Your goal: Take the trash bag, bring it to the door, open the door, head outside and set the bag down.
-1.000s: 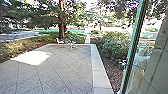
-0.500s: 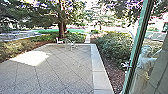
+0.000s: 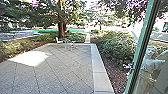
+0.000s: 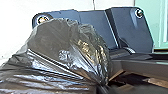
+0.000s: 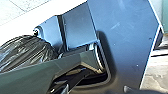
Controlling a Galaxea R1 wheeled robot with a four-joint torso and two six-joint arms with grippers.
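The shiny black plastic trash bag [image 4: 57, 47] is up close in the left wrist view, puffy and bunched thin at one end. Part of it is in the right wrist view too. I cannot tell if the left gripper or the right gripper is spread, pressed together or pinching the bag. In front is a flat gray patio [image 3: 67, 67] with crossing lines and a sunny patch. A small white chair [image 3: 58, 41] is near its far edge. Leafy green bushes [image 3: 112, 47] grow beside it. To the right is a tall green bar [image 3: 142, 50], and past it a pale shape like a person [image 3: 150, 65].
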